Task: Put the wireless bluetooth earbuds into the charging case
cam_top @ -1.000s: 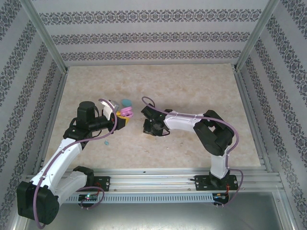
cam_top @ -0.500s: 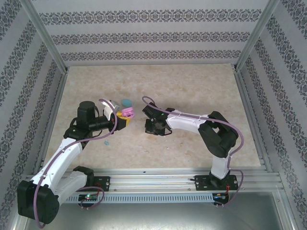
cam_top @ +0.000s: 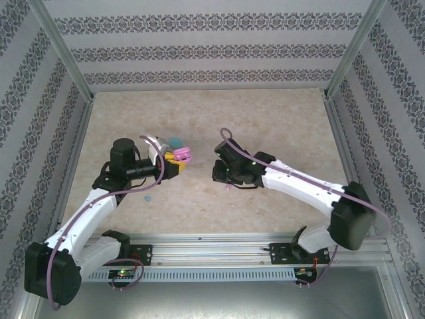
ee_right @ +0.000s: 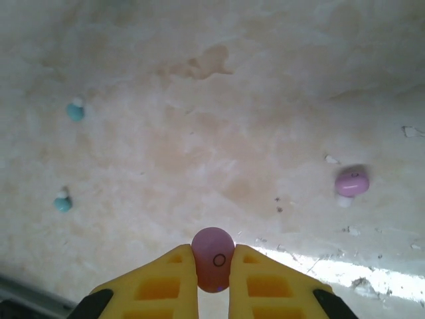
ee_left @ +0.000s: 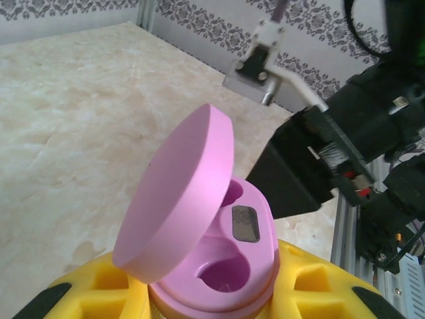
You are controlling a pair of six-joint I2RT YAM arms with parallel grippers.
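At table centre, off edges, left tool gripping case, right tool pinching earbud

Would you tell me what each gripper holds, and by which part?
Left gripper: open pink charging case, by its base. Right gripper: pink earbud, by its sides.

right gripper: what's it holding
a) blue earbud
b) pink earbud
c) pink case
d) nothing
B: the right gripper pinches a pink earbud between its tips, while the pink case sits in the left gripper.
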